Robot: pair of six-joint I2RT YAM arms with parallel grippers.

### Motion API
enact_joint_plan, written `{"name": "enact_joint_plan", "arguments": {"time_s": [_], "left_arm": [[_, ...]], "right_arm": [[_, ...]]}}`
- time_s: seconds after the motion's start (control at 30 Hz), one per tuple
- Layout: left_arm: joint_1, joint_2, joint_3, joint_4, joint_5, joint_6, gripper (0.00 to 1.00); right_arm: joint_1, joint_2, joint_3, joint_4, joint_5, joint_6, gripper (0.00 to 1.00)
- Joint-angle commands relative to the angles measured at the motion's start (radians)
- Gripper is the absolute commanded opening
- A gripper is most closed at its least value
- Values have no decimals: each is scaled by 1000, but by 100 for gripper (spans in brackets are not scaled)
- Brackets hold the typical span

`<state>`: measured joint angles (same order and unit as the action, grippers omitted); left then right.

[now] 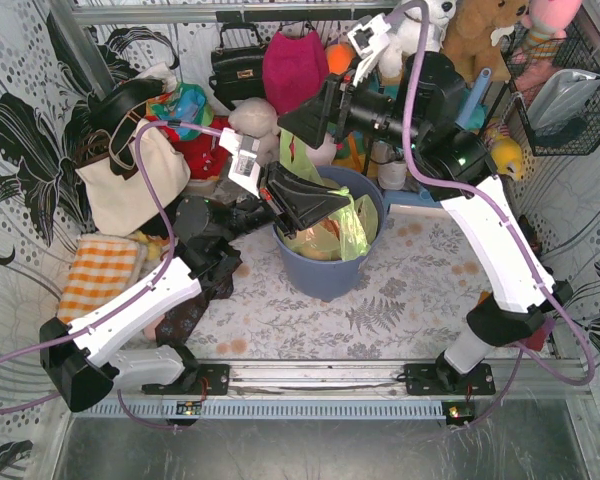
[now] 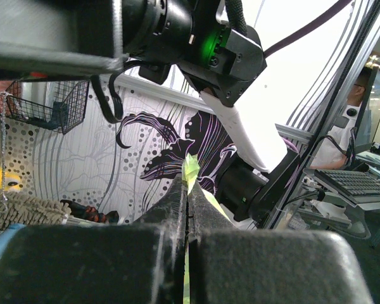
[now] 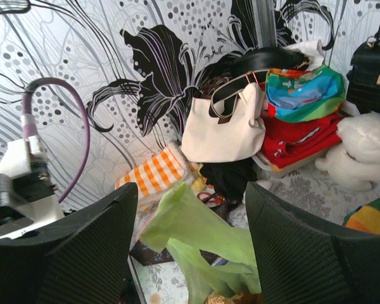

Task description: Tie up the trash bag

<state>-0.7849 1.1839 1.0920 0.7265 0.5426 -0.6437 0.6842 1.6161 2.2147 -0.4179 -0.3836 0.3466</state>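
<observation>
The trash bag (image 1: pixel 346 226) is light green and sits in a round blue-grey bin (image 1: pixel 325 268) at the table's middle, with crumpled paper showing inside. My left gripper (image 1: pixel 342 200) is over the bin's rim, shut on a fold of the bag; in the left wrist view a green sliver (image 2: pixel 191 167) sticks out between the closed fingers (image 2: pixel 175 209). My right gripper (image 1: pixel 292 122) is open above and behind the bin. In the right wrist view (image 3: pixel 190 212) a free green flap of the bag (image 3: pixel 199 231) stands up between its spread fingers (image 3: pixel 304 247), touching neither.
A white handbag (image 1: pixel 130 180), an orange checked cloth (image 1: pixel 98 272) and dark clutter lie at the left. A black handbag (image 1: pixel 238 62), a pink bag (image 1: pixel 294 68) and plush toys (image 1: pixel 475 30) stand at the back. A wire basket (image 1: pixel 565 95) hangs at the right wall.
</observation>
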Motion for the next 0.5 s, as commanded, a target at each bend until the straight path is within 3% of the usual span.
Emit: {"name": "enact_joint_plan", "arguments": {"time_s": [0.0, 0.3, 0.47], "left_arm": [[-4, 5, 26, 37, 3, -6, 0], [-4, -3, 23, 32, -6, -2, 0], [-4, 0, 23, 32, -4, -5, 0]], "right_arm": [[11, 37, 63, -49, -17, -20, 69], [54, 100, 161, -150, -4, -67, 71], [60, 93, 154, -162, 30, -72, 62]]}}
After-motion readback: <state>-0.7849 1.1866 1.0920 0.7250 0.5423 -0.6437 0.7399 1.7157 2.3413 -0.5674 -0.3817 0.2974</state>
